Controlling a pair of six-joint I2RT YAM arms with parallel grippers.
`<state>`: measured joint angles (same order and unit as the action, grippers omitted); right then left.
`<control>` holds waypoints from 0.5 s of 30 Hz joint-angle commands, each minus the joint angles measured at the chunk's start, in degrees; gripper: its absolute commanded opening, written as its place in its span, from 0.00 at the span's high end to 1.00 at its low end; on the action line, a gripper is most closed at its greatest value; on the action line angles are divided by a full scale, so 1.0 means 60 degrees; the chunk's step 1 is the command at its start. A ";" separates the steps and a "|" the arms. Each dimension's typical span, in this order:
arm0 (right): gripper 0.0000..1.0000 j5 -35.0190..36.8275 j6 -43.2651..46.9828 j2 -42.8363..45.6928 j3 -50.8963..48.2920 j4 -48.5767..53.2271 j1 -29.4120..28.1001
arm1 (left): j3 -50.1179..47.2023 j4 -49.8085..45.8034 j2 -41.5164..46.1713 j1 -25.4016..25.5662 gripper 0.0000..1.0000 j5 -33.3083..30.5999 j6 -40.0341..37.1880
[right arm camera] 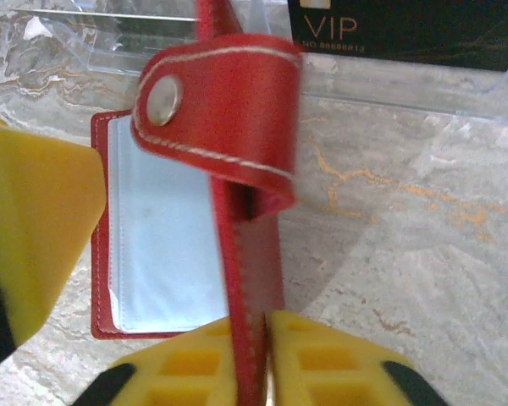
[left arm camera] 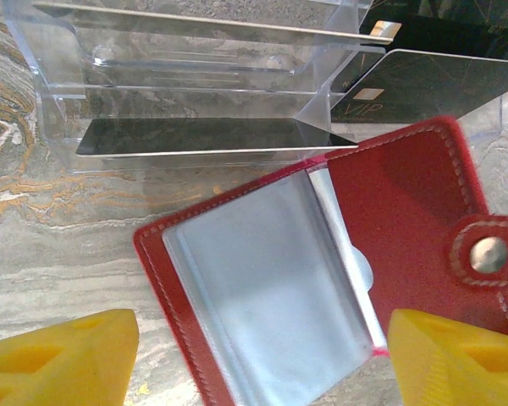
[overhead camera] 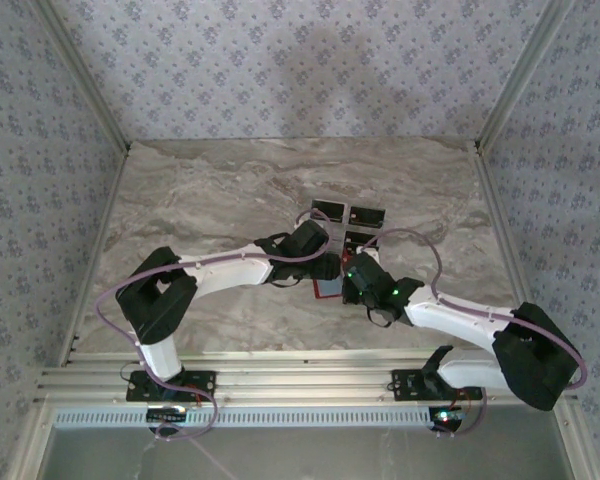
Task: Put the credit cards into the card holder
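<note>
This is a robot test cell dressed up to look homely. A marble-patterned worktop [overhead camera: 210, 180] is boxed in on three sides by panels of blue floral wallpaper [overhead camera: 300, 60] set in bare aluminium posts [overhead camera: 80, 72]. The left arm [overhead camera: 230, 270] and right arm [overhead camera: 460, 318] are bolted to slotted aluminium rails [overhead camera: 300, 383] at its near edge.

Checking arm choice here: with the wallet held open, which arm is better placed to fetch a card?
Left. The left gripper is open and free, facing the black cards in the clear stand; the right gripper is shut on the card holder's upright cover.
</note>
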<state>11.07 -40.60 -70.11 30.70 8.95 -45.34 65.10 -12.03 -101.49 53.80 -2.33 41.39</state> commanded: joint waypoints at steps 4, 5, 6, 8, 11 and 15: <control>1.00 -0.0278 0.0038 0.0135 0.0048 0.0100 0.0019 | 0.0163 -0.0378 0.0315 0.0072 0.22 -0.0353 0.0014; 1.00 -0.0385 -0.0030 0.0208 -0.0001 0.0117 -0.0010 | 0.0059 -0.0424 0.0499 0.0044 0.22 -0.0504 0.0021; 1.00 -0.0523 -0.0117 0.0282 -0.0040 0.0110 -0.0016 | -0.0102 -0.0466 0.0700 -0.0006 0.22 -0.0625 0.0033; 1.00 -0.0861 -0.0340 0.0467 -0.0197 -0.0011 -0.0073 | -0.0452 -0.0548 0.1146 -0.0131 0.21 -0.0800 0.0074; 1.00 -0.1379 -0.0804 0.0652 -0.0451 -0.0472 -0.0232 | -0.1147 -0.0656 0.1895 -0.0383 0.21 -0.1055 0.0118; 1.00 -0.1862 -0.1429 0.0579 -0.0604 -0.1454 -0.0606 | -0.2141 -0.0719 0.2852 -0.0799 0.20 -0.1222 0.0206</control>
<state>3.51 -44.91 -66.87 27.97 5.23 -47.64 55.27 -14.20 -87.83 50.43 -7.27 41.74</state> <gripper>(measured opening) 0.072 0.798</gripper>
